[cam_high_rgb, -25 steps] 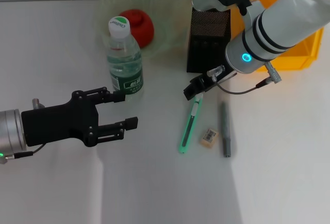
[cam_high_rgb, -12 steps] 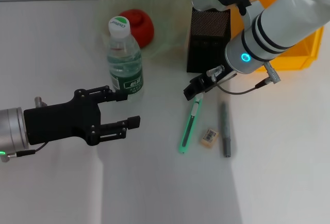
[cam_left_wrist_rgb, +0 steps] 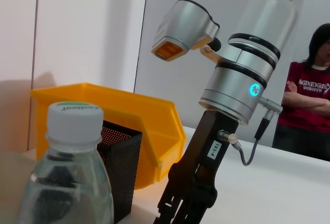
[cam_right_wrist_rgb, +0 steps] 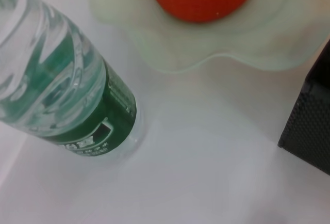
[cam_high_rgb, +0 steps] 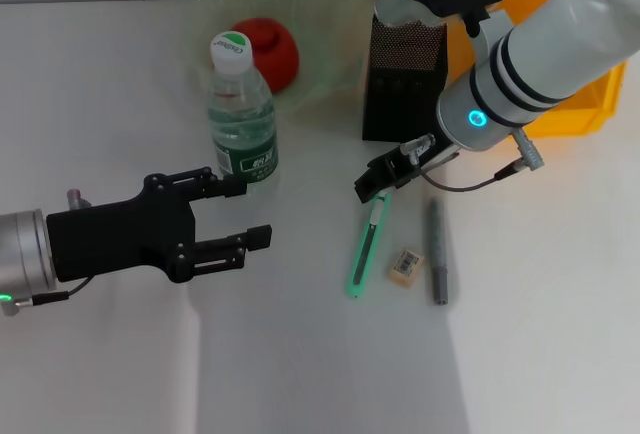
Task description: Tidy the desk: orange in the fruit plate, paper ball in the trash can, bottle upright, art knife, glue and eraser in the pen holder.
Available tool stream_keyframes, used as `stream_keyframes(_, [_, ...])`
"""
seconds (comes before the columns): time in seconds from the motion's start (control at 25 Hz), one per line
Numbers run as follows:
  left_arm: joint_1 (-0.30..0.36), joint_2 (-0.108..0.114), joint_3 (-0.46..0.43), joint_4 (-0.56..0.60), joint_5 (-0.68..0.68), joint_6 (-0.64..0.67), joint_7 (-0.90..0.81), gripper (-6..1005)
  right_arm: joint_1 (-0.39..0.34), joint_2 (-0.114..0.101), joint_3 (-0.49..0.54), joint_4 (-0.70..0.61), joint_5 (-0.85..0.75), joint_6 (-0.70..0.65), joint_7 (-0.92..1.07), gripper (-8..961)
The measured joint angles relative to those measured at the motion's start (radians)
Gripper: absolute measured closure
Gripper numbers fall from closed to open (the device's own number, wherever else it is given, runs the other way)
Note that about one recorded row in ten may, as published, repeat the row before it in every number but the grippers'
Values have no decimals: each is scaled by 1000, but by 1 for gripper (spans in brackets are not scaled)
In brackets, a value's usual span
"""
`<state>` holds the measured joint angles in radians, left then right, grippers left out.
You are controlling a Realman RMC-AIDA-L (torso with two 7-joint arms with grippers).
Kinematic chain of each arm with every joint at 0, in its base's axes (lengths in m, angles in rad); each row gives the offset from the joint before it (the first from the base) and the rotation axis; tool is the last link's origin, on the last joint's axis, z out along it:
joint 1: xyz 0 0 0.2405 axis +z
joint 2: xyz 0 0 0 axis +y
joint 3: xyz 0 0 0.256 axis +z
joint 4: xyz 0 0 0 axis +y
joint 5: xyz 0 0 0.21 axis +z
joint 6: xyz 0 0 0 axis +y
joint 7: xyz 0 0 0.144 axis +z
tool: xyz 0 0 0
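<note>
The water bottle (cam_high_rgb: 241, 114) stands upright with its white cap on, and also shows in the right wrist view (cam_right_wrist_rgb: 62, 90). The orange (cam_high_rgb: 270, 49) lies in the pale green fruit plate (cam_high_rgb: 320, 14). The green art knife (cam_high_rgb: 366, 249), the small eraser (cam_high_rgb: 406, 265) and the grey glue stick (cam_high_rgb: 437, 252) lie on the table in front of the black mesh pen holder (cam_high_rgb: 403, 79). My right gripper (cam_high_rgb: 382, 182) is low over the knife's far end. My left gripper (cam_high_rgb: 243, 214) is open and empty, just in front of the bottle. No paper ball is in view.
A yellow bin (cam_high_rgb: 565, 64) stands behind and to the right of the pen holder. The white table (cam_high_rgb: 300, 374) runs to the front. A person in a red shirt (cam_left_wrist_rgb: 304, 105) stands in the background of the left wrist view.
My left gripper has hardly moved. My right gripper has shifted a little at the knife's far end. The objects on the table have not moved.
</note>
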<state>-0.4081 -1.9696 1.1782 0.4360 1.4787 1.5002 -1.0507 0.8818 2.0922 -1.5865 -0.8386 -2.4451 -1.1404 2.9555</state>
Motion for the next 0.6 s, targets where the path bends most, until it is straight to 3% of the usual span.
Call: stream_keyframes(0.6, [1,-6,0,-3,0,-4,10,284,0,0,-1,13,19,18,1,451])
